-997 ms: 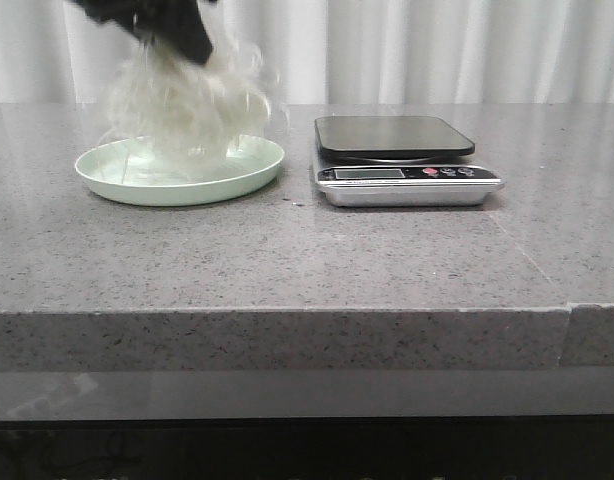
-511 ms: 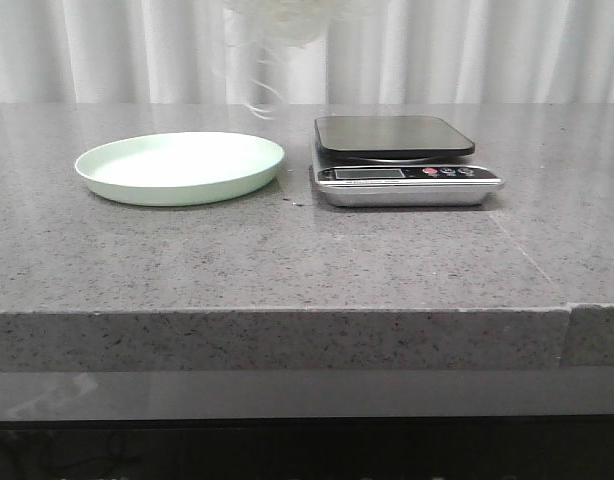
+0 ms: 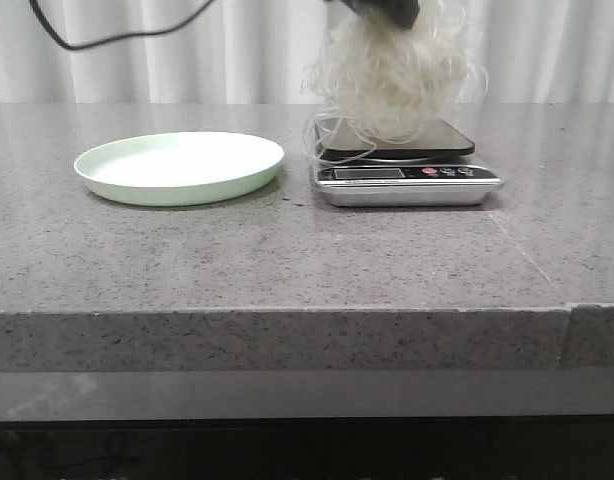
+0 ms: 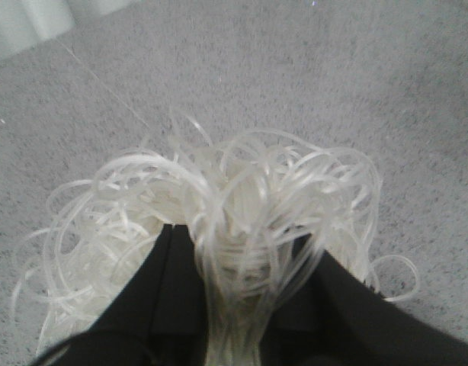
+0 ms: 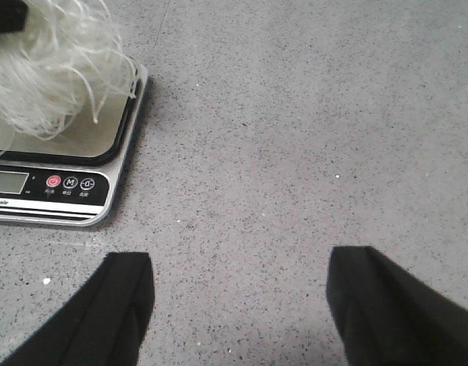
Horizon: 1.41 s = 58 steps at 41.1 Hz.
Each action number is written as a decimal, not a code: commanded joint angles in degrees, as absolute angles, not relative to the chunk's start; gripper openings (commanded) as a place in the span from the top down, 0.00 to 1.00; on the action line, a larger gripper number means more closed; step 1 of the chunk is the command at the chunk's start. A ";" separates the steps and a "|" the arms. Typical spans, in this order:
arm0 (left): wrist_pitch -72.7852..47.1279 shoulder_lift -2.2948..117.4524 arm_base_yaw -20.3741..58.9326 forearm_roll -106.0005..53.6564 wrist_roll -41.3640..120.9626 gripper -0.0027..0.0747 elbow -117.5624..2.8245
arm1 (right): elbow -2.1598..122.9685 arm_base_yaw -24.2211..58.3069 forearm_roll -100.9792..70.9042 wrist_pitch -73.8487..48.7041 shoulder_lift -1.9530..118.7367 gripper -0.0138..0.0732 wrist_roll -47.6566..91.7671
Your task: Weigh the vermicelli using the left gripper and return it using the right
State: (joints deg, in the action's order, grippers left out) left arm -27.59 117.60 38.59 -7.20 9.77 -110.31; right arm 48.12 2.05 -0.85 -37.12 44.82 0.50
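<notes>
The vermicelli (image 3: 392, 85) is a fluffy bundle of thin translucent white strands hanging from my left gripper (image 3: 382, 10), which is shut on it at the top of the front view. Its lowest strands reach the black platform of the silver kitchen scale (image 3: 402, 170). In the left wrist view the strands (image 4: 242, 206) bunch between the two black fingers (image 4: 161, 290). The pale green plate (image 3: 179, 166) lies bare to the scale's left. My right gripper (image 5: 238, 263) is open above bare tabletop, right of the scale (image 5: 62, 191), with the vermicelli (image 5: 55, 72) over the platform. The right gripper does not show in the front view.
A black cable (image 3: 117, 35) hangs at the top left of the front view. A white curtain (image 3: 547, 50) runs behind the grey speckled stone table (image 3: 287, 260). The table's front edge (image 3: 287, 312) lies below, with a seam at its right.
My left gripper has lifted the vermicelli off the pale green plate and carried it right, then down over the scale. The plate is now bare.
</notes>
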 commanded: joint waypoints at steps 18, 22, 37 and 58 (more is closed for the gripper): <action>-22.82 114.95 39.39 -8.07 9.79 0.33 -113.05 | 49.62 1.65 -1.02 -33.70 44.96 0.18 0.61; -22.98 113.35 39.39 -8.07 9.79 0.33 -113.05 | 49.62 1.65 -1.02 -33.70 44.96 0.18 0.61; -31.94 99.32 38.83 -8.07 9.67 0.33 -112.91 | 49.62 1.65 -1.01 -33.62 44.96 0.18 0.61; -28.83 70.54 38.70 -7.86 9.67 0.33 -83.40 | 49.62 1.65 -1.01 -33.62 44.96 0.18 0.61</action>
